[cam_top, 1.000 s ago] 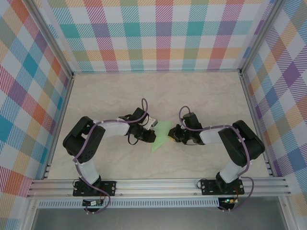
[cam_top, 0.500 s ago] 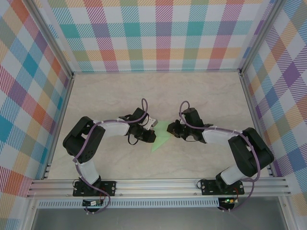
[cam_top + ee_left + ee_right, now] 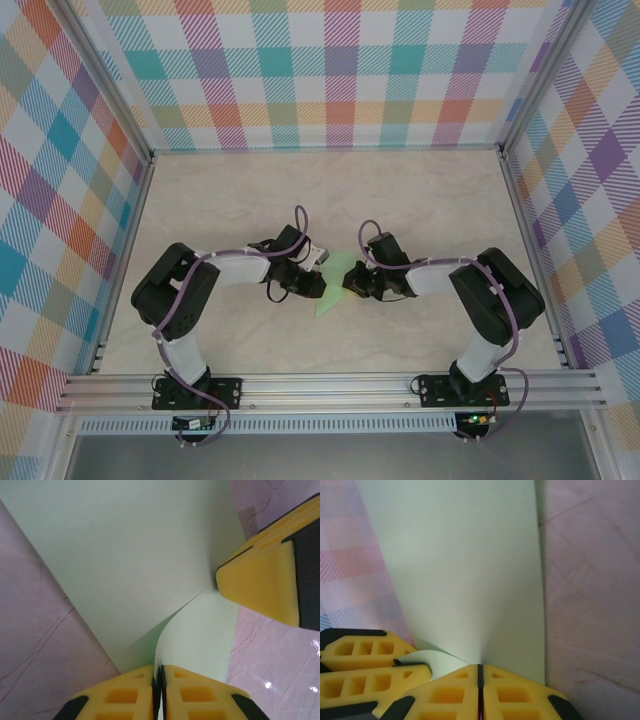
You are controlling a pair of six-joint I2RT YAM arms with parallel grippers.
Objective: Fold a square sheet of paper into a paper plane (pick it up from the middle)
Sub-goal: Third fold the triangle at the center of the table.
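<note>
The pale-green square sheet of paper [image 3: 333, 292] lies folded into a pointed shape on the table between both arms. My left gripper [image 3: 314, 283] sits at its left side. In the left wrist view the left gripper [image 3: 160, 669] is shut on a raised, curling flap of the paper [image 3: 125, 555]. My right gripper [image 3: 351, 284] is over the paper's right part. In the right wrist view the right gripper [image 3: 480, 666] is shut, tips down on the paper [image 3: 465, 570] where a crease runs. Its yellow fingertip [image 3: 260, 582] touches the fold beside the flap.
The pale marble tabletop [image 3: 250, 200] spreads round the paper, walled by checked panels [image 3: 330, 70] at the back and sides. An aluminium rail [image 3: 330, 388] runs along the near edge by the arm bases.
The right gripper swung back, then came left onto the paper, close to the left gripper. The left arm has stayed in place, still holding the flap.
</note>
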